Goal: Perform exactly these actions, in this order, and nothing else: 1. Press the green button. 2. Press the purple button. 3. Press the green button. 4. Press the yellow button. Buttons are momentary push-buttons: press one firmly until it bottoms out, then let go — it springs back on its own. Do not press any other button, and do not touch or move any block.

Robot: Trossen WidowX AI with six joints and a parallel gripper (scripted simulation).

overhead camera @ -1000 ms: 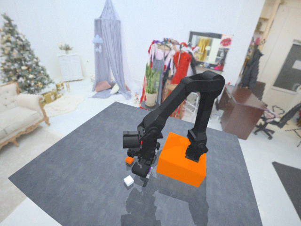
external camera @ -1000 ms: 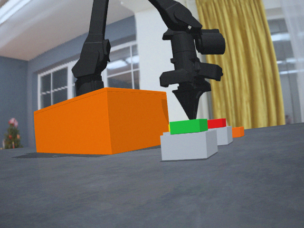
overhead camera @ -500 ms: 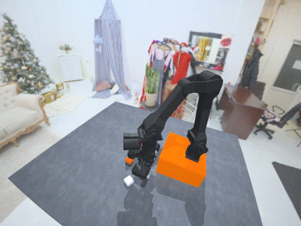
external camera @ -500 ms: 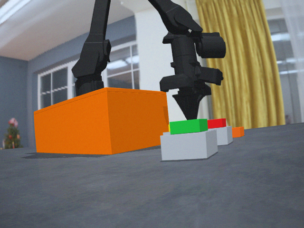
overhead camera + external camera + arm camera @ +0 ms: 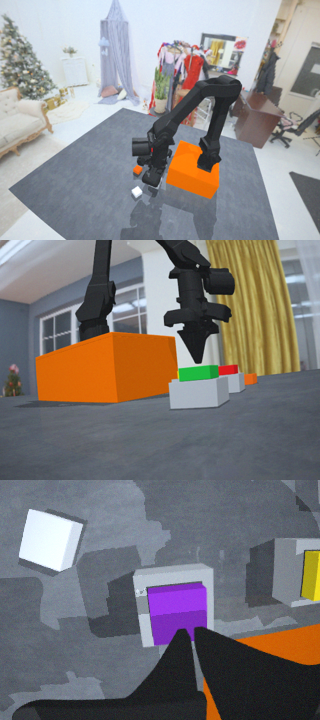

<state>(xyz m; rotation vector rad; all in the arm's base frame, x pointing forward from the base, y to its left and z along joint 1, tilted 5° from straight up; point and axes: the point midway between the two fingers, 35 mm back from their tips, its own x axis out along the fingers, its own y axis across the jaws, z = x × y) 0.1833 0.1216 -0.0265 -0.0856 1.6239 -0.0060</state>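
Observation:
My gripper (image 5: 198, 362) (image 5: 190, 636) is shut and empty, pointing down. In the wrist view its tips overlap the near edge of the purple button (image 5: 177, 605), which stands raised in its light grey housing (image 5: 210, 592). In the exterior view the tips are a little higher than the top of the green button (image 5: 198, 373), whose housing hides the purple one. The green button is raised and stands nearer that camera than the gripper. The yellow button (image 5: 312, 575) is at the wrist view's right edge; only a sliver shows in the exterior view.
A white block (image 5: 136, 191) (image 5: 49, 541) and an orange block (image 5: 137, 169) (image 5: 250, 378) lie on the table. A red button (image 5: 228, 369) stands behind the green one. The large orange box (image 5: 192, 178) (image 5: 144, 366) under the arm's base is close beside the buttons.

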